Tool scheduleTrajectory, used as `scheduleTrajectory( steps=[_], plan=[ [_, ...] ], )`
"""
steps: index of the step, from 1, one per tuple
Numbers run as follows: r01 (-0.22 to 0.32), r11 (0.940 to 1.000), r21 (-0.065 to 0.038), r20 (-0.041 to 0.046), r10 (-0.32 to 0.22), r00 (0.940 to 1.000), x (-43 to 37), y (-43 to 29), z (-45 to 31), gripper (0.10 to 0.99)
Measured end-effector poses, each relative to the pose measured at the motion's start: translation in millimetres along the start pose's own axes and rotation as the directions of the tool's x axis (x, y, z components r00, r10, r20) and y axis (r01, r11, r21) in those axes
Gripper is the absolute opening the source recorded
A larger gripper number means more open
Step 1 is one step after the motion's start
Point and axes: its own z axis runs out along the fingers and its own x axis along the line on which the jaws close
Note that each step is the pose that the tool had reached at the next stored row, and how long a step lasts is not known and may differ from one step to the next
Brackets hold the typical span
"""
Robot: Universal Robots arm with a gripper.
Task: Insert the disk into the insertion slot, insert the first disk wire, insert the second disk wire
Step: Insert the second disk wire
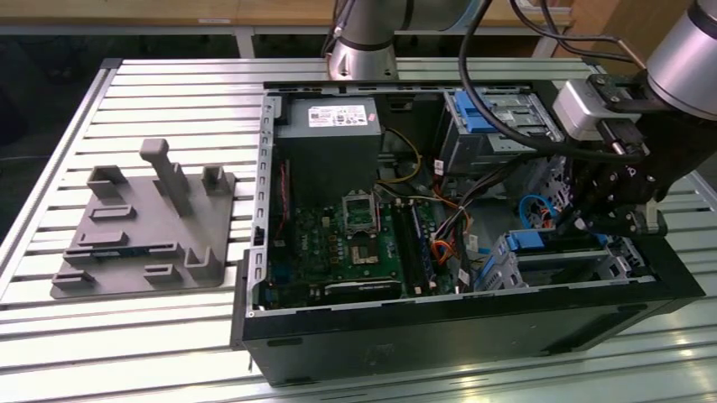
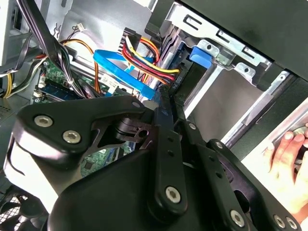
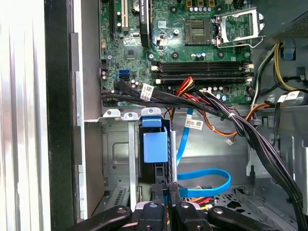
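Observation:
The disk sits inside the insertion slot (image 1: 614, 267), the grey cage in the case's corner at the exterior view's right. Its blue caddy shows in all three views (image 1: 536, 242) (image 3: 155, 144) (image 2: 201, 54). My gripper (image 1: 585, 225) hangs over the cage's open end, its fingers (image 3: 161, 208) almost closed. In the second wrist view the fingertips (image 2: 163, 98) are beside the end of a flat blue wire (image 2: 120, 72) and a red-and-yellow wire bundle (image 2: 147, 57). Whether a connector is pinched between them stays hidden.
The open computer case (image 1: 448, 323) lies on a slatted table with its motherboard (image 3: 192, 43) exposed. A thick black cable bundle (image 3: 250, 134) crosses near the cage. A grey fixture plate (image 1: 146, 243) lies at the exterior view's left. A person's hand (image 2: 288, 154) rests outside the case.

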Motion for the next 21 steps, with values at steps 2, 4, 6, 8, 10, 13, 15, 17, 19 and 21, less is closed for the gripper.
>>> scheduleTrajectory(
  steps=[2, 4, 6, 8, 10, 13, 15, 17, 19, 21],
  plan=[
    [0.0, 1.0, 0.0, -0.0001, 0.0, 1.0, 0.0, 0.0, 1.1, 0.161],
    [0.0, 1.0, 0.0, -0.0001, 0.0, 1.0, 0.1, 0.0, 2.3, 0.161],
    [0.0, 1.0, 0.0, -0.0003, 0.0, 1.0, 0.2, -0.1, 3.5, 0.161],
    [0.0, 1.0, 0.0, -0.0009, 0.0, 1.0, 0.4, -0.1, 5.0, 0.161],
    [0.0, 1.0, 0.0, -0.0016, 0.0, 1.0, 0.8, -0.1, 6.6, 0.161],
    [0.0, 1.0, 0.0, 0.0016, 0.0, 1.0, 0.7, -0.1, 8.0, 0.169],
    [0.0, 1.0, 0.0, 0.001, 0.0, 1.0, 0.8, -0.1, 5.0, 0.224],
    [0.0, 1.0, 0.0, 0.0005, 0.0, 1.0, 0.6, 0.0, -0.1, 0.294],
    [0.0, 1.0, 0.001, 0.0, 0.0, 1.0, 0.1, 0.1, -7.3, 0.294],
    [0.0, 1.0, 0.003, 0.0001, 0.0, 1.0, -0.6, 0.3, -14.5, 0.294]
  ],
)
